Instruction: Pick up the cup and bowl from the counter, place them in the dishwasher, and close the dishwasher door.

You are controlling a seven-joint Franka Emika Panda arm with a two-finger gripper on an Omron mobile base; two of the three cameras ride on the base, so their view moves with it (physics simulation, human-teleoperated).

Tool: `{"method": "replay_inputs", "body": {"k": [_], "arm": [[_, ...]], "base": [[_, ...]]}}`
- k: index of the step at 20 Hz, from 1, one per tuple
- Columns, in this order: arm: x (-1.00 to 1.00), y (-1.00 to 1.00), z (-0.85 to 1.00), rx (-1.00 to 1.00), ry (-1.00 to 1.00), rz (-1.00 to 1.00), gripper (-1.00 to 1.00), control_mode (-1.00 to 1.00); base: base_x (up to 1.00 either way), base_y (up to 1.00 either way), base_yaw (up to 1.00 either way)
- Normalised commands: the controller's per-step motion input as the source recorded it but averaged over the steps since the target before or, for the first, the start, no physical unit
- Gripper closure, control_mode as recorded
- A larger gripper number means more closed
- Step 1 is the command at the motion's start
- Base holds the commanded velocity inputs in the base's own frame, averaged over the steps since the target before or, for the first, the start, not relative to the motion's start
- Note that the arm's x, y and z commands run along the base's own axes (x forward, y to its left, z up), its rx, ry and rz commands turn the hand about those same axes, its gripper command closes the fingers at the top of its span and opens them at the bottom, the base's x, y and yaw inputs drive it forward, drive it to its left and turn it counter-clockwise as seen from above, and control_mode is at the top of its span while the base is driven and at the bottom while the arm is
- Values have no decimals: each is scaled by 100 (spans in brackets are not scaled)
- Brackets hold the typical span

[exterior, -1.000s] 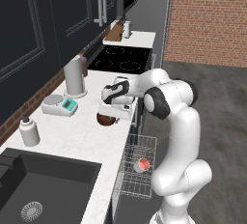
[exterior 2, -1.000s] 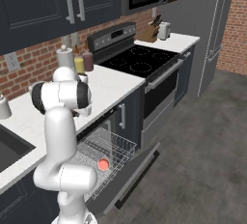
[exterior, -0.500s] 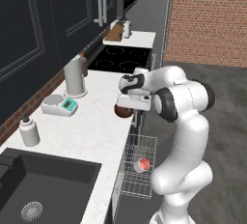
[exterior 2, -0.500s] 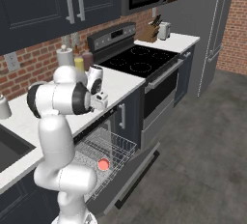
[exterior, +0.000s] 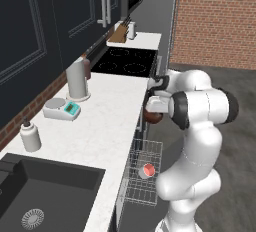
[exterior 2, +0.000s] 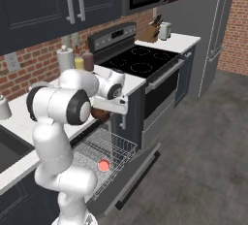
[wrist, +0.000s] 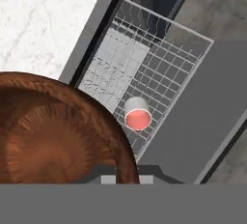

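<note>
Halfway through, judging by how things lie. Cup (wrist: 138, 115) already in the dishwasher's pulled-out wire rack (wrist: 181, 68), sitting just below centre of the hand view, salmon inside facing up; also seen as a red spot in the rack at lower centre of the left base view (exterior: 148, 169) and lower left-centre of the right base view (exterior 2: 103, 165). Bowl (wrist: 58, 131) off the counter (exterior: 100, 121) and carried in the air, filling the lower left of the hand view, hanging over the gap between counter edge and rack. In the left base view, bowl (exterior: 153, 114) at centre frame, just past the counter's edge, above the rack (exterior: 145, 176).

Left to do: lower the bowl into the rack, let go, push the rack in presumably, then swing up the dishwasher door (exterior 2: 138, 175), now lying flat and open at the lower middle of the right base view.

End effector (exterior: 156, 107) clenched on the bowl, jaws nearly together, apparently pinching the rim; fingertips themselves showing on both sides of it at the bottom of the hand view. In the right base view, bowl (exterior 2: 100, 114) tucked under the wrist at left-centre, mostly screened by the arm.
</note>
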Motion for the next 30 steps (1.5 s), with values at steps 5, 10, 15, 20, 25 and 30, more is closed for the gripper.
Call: {"method": "replay_inputs", "body": {"k": [5, 10, 15, 20, 25, 30], "arm": [[-100, -62, 0, 5, -24, 30, 100, -100], [-100, -29, -7, 14, -28, 21, 100, -100], [-44, -7, 0, 17, -11, 12, 100, -100], [27, -1, -7, 22, 0, 20, 100, -100], [85, -10, -33, 19, 4, 24, 100, -100], [51, -34, -40, 21, 1, 36, 100, -100]], "base": [[0, 0, 0], [0, 0, 0], [0, 0, 0], [0, 0, 0], [0, 0, 0], [0, 0, 0]]}}
